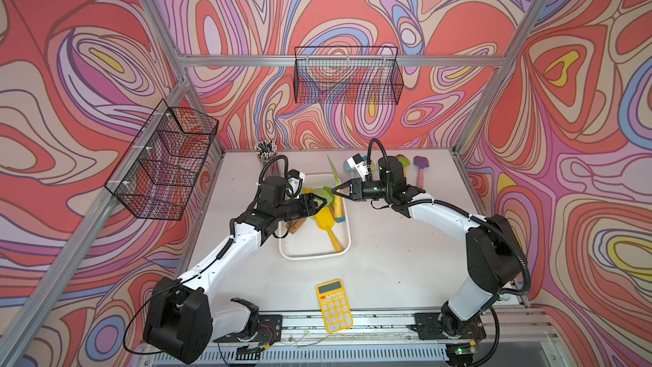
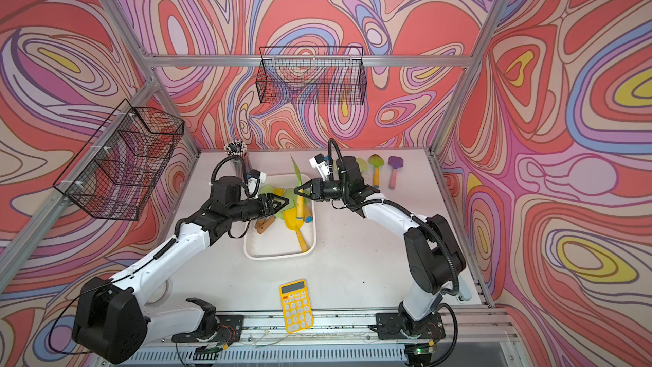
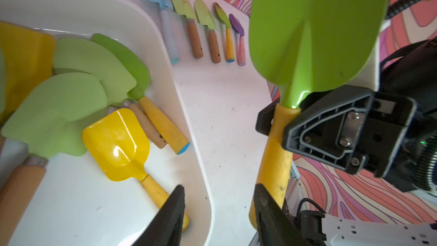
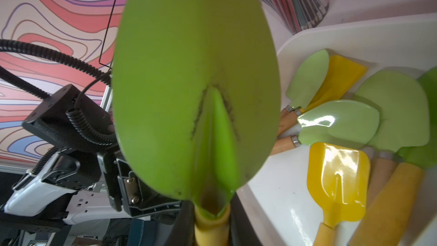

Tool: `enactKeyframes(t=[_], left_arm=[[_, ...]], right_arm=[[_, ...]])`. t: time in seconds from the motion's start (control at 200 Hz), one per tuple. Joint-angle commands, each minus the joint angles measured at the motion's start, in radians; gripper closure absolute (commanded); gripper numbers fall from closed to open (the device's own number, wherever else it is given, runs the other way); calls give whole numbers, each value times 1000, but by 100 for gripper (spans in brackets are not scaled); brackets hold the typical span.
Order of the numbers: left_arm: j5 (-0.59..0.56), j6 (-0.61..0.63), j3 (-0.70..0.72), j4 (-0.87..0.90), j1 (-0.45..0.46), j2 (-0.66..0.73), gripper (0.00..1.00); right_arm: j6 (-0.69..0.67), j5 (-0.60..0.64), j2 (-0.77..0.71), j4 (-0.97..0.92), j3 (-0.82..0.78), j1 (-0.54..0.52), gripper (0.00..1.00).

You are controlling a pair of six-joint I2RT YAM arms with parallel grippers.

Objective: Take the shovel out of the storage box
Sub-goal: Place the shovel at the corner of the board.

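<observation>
- Shovel (image 3: 316, 31) with the big green blade and the yellow handle: this is the one being taken out. It is up in the air, above the storage box (image 1: 314, 256), near the edge on the right arm's side. Its blade points up and it touches none of the shovels under it.
- The right gripper (image 1: 338, 193) squeezes the yellow handle just below the blade. It is clamped tight on the shovel.
- The left gripper (image 1: 321, 203) is right beside the low end of the handle. Its jaws stand apart, with a wide gap between them. The handle sits just clear of the fingers, and nothing is pinched.
- More shovels lie in the box, like the small yellow shovel (image 3: 118, 145) and some pale green ones.
- A row of shovels (image 3: 194, 20) lies on the table past the box, side by side.
- Step in hand, I think: the shovel is lifted out and only the right arm carries it. The taking out is almost done, but the shovel is not set down yet.
- Next move, I think: the left gripper should back away so it does not bump the handle.
- Then the right arm should carry the shovel over the rim to the table, maybe next to the row.
- It must keep a tight hold, because the long handle hangs below the grip and could swing or slip.
- It should go down slowly and lay the shovel flat before the jaws part.
</observation>
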State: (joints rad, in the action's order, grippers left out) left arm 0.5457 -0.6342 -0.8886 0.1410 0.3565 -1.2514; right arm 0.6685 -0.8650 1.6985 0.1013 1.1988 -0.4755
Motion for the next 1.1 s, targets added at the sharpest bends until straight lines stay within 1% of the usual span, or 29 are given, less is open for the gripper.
enactKeyframes(t=[0.0,0.1,0.21,0.326,0.496,0.646,1.022,1.097], left_arm=[[-126,85,-32,176,-4,6,49],[-148,79,-28,193,-2,-3,49],[-168,68,-20,199,6,-15,49],[-192,65,-19,202,36,-35,48],[-236,68,-30,211,87,-72,48],[-251,65,-30,199,119,-107,48],[-298,68,-68,217,188,-230,48],[-314,72,-78,229,201,-255,45]], right_arm=[[-77,83,18,-111,51,28,89],[-121,149,32,-223,83,61,89],[-149,218,35,-305,97,110,89],[-141,246,41,-323,78,172,89],[-193,387,32,-416,80,242,89],[-234,473,41,-483,107,300,89],[-272,665,53,-576,154,407,89],[-287,714,61,-602,170,419,89]])
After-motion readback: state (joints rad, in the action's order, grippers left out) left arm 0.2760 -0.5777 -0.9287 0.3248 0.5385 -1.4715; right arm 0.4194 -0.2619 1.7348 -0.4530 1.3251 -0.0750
